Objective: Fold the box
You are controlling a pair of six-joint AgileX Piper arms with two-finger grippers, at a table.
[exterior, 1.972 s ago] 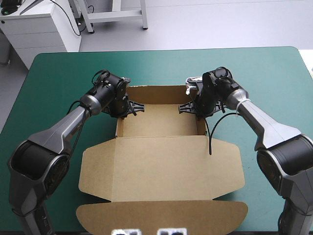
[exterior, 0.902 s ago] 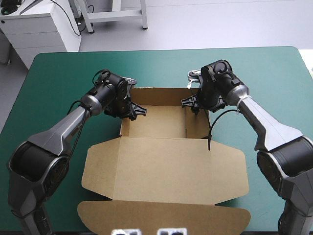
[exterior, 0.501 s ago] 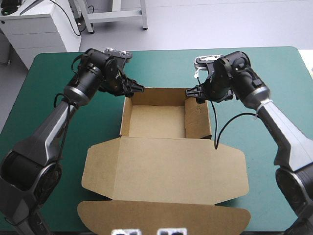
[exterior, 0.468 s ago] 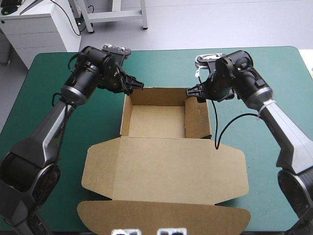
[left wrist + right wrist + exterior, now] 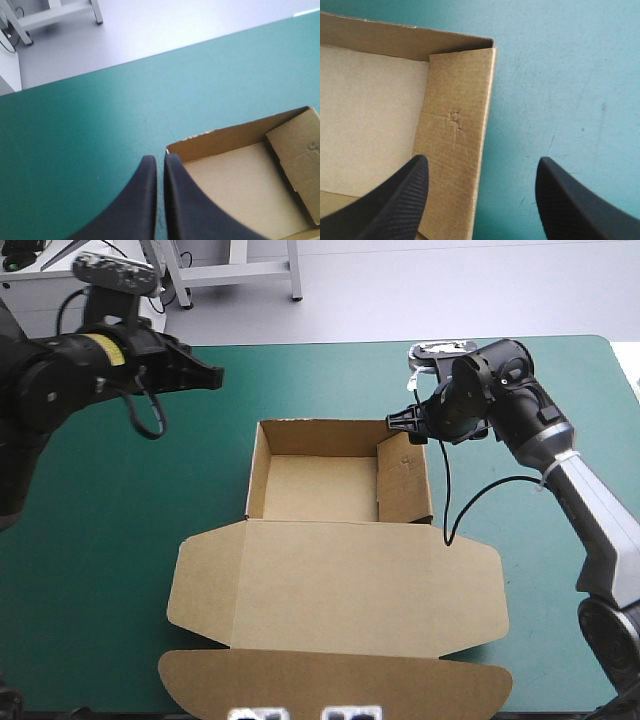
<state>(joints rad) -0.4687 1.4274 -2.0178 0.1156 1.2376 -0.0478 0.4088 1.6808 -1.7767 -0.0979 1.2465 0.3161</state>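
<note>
the box [image 5: 320, 485] sits at the middle of the desk [image 5: 110, 540], on the teal-green cover, as an open tray with its walls raised; the lid [image 5: 335, 575] lies flat toward the near edge, so the whole sheet runs far to near; the right tool [image 5: 398, 424] hovers at the tray's far right corner, released, its black fingers spread wide; in its wrist view the right wall [image 5: 457, 130] runs straight ahead from between those fingers, one finger over the tray's inside, the other over bare cover outside; it touches nothing as far as i can tell; from above, that wall seems to lean inward over the tray's floor rather than stand square, so i judge it not fully tucked; the left tool [image 5: 208, 377] is raised and well apart from the box, out past its far left corner, clenched on nothing, its fingers [image 5: 142, 200] all but meeting; in its wrist view the tray's far left corner lies just ahead and below; the right arm is plainly the nearer one; what matters is that the right wall's length lines up with the right tool's reach, straddled by the open fingers; my guess is that the next move comes down over that wall to press or pinch it upright, which calls for centring across the wall's thickness
</note>
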